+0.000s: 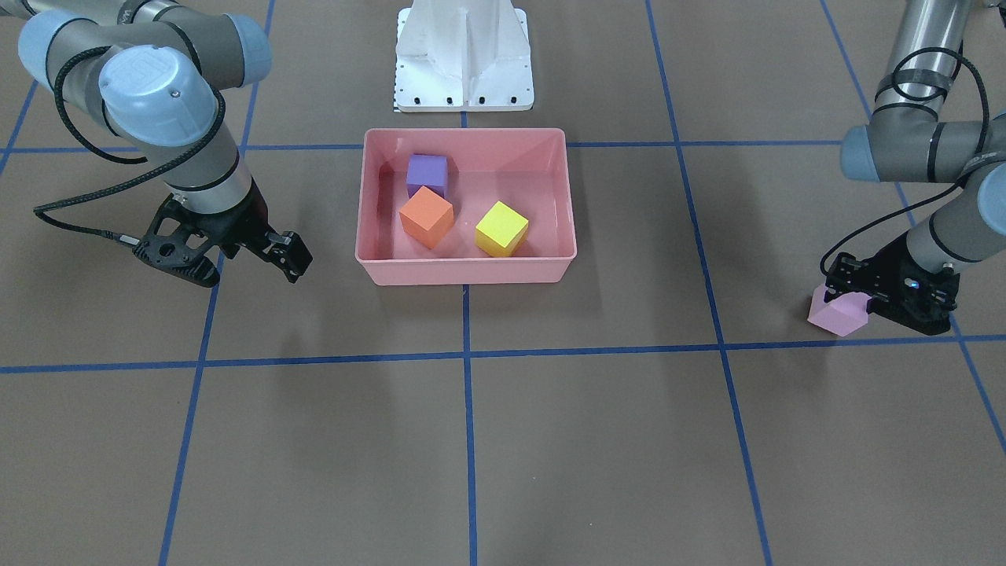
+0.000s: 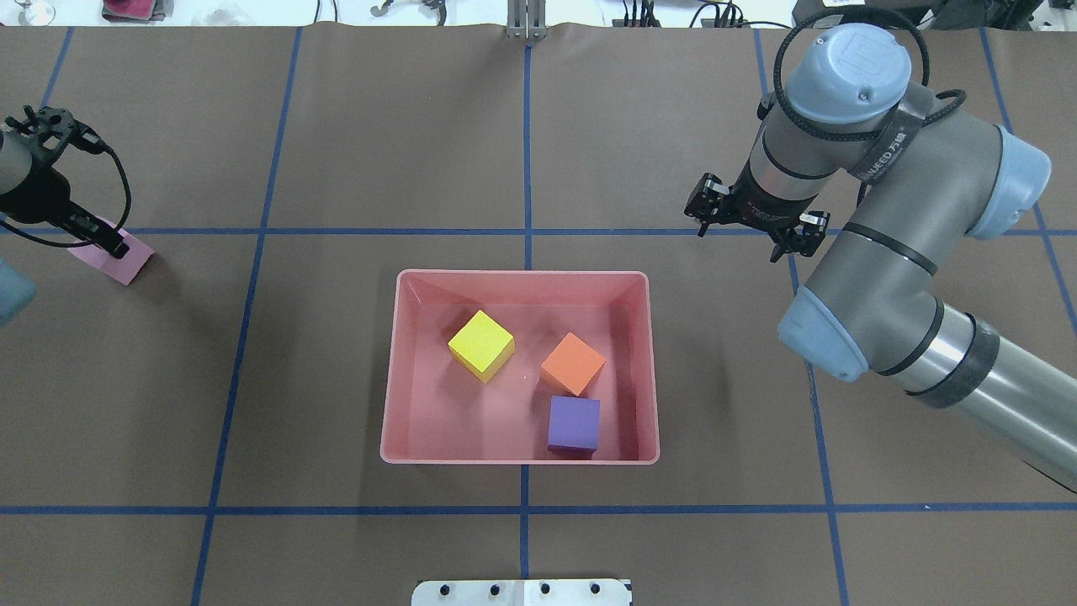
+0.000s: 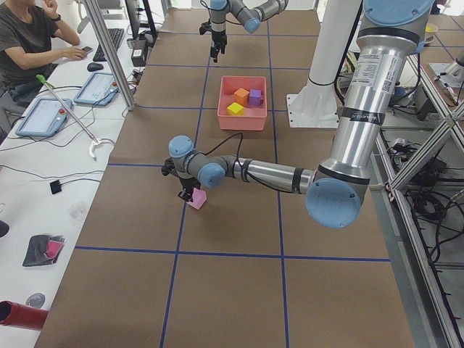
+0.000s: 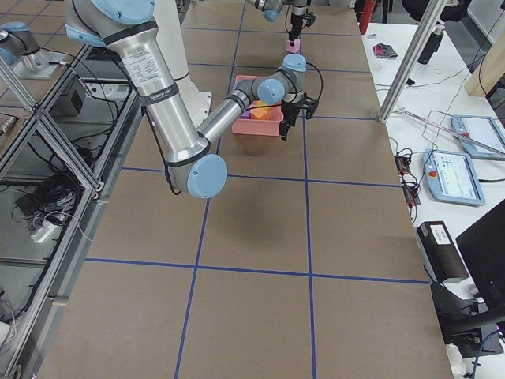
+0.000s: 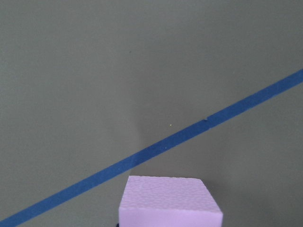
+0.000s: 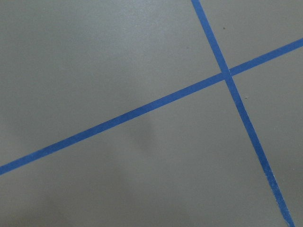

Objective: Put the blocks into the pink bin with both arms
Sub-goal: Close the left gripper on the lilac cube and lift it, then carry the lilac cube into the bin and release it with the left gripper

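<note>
The pink bin [image 1: 464,271] stands at the table's middle, and it also shows in the overhead view [image 2: 522,274]. In it lie the purple block [image 2: 574,423], the orange block [image 2: 573,363] and the yellow block [image 2: 480,344]. The light pink block [image 1: 839,314] is far out on my left side, low at the table. My left gripper [image 1: 857,295] is shut on it, and the block fills the bottom of the left wrist view [image 5: 168,201]. My right gripper [image 2: 753,225] is open and empty, above the table beside the bin's right side.
The white base pedestal [image 1: 464,55] stands just behind the bin. Blue tape lines [image 1: 468,358] grid the brown table cover. An operator [image 3: 29,36] sits at a side desk with tablets [image 3: 45,116], off the table's far edge.
</note>
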Controlling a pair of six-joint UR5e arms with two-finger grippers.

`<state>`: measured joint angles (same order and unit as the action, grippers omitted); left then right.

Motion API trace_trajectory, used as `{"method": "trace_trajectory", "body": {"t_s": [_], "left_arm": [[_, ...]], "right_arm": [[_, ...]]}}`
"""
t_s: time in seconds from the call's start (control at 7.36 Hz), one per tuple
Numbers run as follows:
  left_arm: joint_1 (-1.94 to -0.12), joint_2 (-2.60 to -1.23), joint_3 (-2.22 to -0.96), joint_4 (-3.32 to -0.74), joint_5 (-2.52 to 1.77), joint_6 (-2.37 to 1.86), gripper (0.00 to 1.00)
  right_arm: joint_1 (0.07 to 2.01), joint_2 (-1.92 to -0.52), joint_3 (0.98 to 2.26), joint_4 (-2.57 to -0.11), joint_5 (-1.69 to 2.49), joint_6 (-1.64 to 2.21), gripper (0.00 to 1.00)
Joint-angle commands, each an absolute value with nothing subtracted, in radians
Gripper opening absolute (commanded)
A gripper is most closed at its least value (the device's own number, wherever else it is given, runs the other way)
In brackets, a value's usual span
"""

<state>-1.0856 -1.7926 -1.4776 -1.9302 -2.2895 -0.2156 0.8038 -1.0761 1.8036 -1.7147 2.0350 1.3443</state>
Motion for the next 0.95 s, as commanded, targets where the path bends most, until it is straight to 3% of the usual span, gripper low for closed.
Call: {"method": "trace_trajectory", "body": {"t_s": [0.0,0.27,0.54,0.82], "left_arm": [[-1.086,-1.860,-1.659,-1.797,-2.377,-0.460,0.00],[-0.995,-1.940,-1.861,-1.662,-2.376,-0.761,0.00],[-0.834,-2.119,-1.927,-1.586,-2.346,-1.101,0.00],[-0.604,-2.186,-1.974,-1.466,-2.109,-1.229,0.00]], "right_arm": [[0.831,-1.104,1.816,-1.717,2.036,1.292,1.00],[0.871,-1.146,1.815,-1.717,2.042,1.189,1.00],[0.906,-1.175,1.815,-1.713,2.068,1.123,1.00],[0.905,-1.175,1.809,-1.709,2.069,1.123,1.00]]}}
